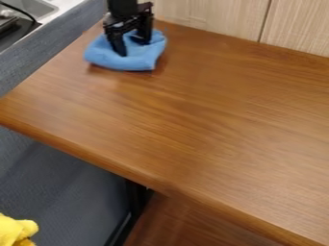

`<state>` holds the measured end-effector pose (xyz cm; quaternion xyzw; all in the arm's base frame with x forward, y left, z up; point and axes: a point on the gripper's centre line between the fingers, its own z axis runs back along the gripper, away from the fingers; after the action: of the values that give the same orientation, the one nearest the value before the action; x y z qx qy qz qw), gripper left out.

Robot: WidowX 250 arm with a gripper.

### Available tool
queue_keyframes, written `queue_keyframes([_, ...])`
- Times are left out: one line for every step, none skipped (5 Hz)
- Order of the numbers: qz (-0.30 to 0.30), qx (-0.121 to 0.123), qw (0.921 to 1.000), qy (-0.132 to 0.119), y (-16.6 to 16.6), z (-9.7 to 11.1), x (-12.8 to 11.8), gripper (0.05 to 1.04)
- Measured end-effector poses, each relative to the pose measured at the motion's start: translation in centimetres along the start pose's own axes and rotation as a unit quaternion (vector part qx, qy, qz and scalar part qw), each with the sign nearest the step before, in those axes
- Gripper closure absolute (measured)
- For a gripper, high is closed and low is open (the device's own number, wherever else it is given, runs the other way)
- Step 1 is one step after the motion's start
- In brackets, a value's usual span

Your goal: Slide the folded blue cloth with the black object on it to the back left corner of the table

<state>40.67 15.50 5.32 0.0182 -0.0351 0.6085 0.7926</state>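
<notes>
An office or a lab, perhaps; which one is unclear. A wooden tabletop (pixel 199 115) meets pale wood-grain panels (pixel 202 13), with grey textured surfacing (pixel 27 67) alongside and a metal basin (pixel 46 6) nearby.

Black end effector (pixel 136 48) at blue cloth (pixel 126 58) on wooden table (pixel 193 115).

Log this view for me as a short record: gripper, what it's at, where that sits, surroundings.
gripper: black gripper, at the upper left of the view, pointing down
jaws: apart, fingertips down at the cloth
nearest thing: blue cloth, bunched up; firm grip or mere contact can't be told
cloth position: on the wooden table, near its far left corner
behind table: pale wood panels
upper left corner: part of a metal sink
lower left corner: yellow soft item, partly cut off
</notes>
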Motion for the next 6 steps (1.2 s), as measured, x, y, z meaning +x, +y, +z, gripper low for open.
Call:
queue_keyframes([0.007, 0.005, 1.0, -0.002, 0.6, 0.0, 0.0, 0.085])
queue_keyframes([0.011, 0.007, 0.9999, -0.003, 0.7, 0.0, 0.0, 0.085])
queue_keyframes([0.006, 0.005, 1.0, -0.003, 0.6, 0.2, -0.1, 0.085])
queue_keyframes([0.0, -0.002, 0.9999, 0.016, 0.3, 0.8, -0.4, 0.085])
queue_keyframes([0.005, -0.027, 0.9994, 0.022, -0.9, 2.4, -0.2, 0.085])
queue_keyframes([0.017, -0.045, 0.998, 0.041, -1.5, 2.9, -0.7, 0.085])
